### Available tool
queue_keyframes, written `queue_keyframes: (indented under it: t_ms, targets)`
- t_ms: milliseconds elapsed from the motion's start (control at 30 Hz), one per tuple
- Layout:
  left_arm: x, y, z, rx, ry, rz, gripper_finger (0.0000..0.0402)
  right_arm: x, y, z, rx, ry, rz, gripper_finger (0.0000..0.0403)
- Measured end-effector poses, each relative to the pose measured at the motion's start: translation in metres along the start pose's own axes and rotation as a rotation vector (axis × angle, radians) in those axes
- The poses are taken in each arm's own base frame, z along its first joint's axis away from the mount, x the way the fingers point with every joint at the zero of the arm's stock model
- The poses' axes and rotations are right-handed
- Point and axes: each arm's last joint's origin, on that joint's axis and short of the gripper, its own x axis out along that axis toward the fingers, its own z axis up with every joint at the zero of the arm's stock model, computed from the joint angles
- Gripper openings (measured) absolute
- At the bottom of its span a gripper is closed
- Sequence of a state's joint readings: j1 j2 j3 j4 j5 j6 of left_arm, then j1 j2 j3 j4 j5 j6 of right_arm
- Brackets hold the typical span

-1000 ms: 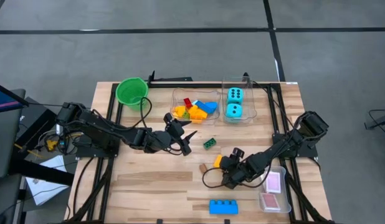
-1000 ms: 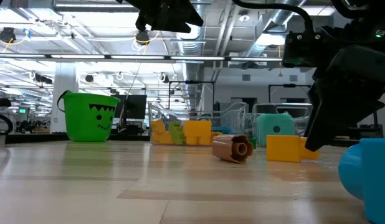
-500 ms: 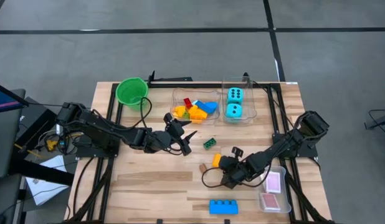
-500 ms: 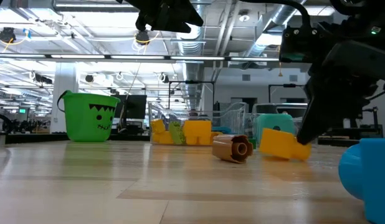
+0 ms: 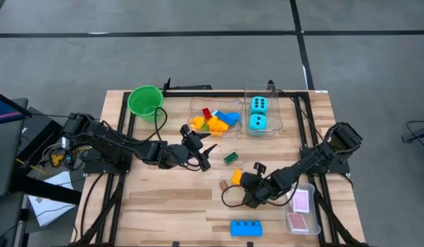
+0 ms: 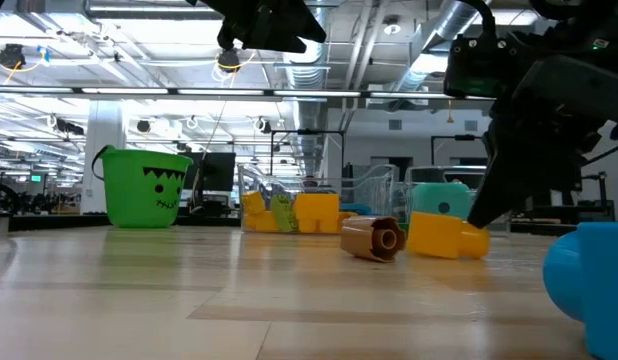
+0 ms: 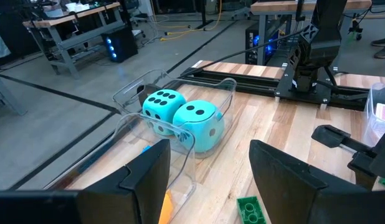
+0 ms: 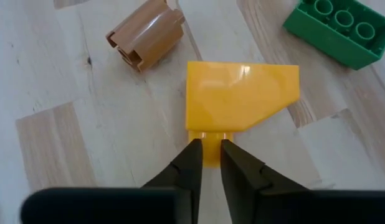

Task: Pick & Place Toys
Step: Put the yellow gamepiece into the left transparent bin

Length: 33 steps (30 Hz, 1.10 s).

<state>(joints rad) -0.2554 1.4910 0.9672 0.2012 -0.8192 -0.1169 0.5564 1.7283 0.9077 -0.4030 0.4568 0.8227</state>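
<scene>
Compared with a second ago, the right gripper (image 5: 241,180) has closed its fingers (image 8: 191,163) on the narrow tab of the yellow block (image 8: 237,96), which has shifted slightly toward the brown block (image 5: 224,185) and sits tilted just off the wooden surface (image 5: 164,199) in the low view, while the left gripper (image 5: 206,156) is unchanged, hovering with its fingers about half open and empty near the clear tub (image 7: 180,130) of two cyan dice (image 7: 197,121). The low view cuts off the blue block (image 6: 594,270) at its edge, so its shape there is unclear. Open surface lies toward the front left, the green block (image 5: 230,158) rests between the grippers, and the card tub (image 5: 302,209) sits near the right front edge.
</scene>
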Motion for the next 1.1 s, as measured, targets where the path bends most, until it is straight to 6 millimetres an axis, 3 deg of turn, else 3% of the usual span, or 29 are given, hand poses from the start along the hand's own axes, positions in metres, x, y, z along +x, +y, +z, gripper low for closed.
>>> queue_keyframes:
  t_ms: [600,1100]
  targets:
    - [0.0001,0.0,-0.0001,0.0,0.001,-0.004,0.0213,0.002,-0.0003,-0.0021,0.023,0.017,0.003,0.0198]
    - [0.0001,-0.0001,-0.0002,0.0,0.001,-0.004,0.0213,0.003,0.0058,0.0031,-0.004,-0.041,0.047,0.0237]
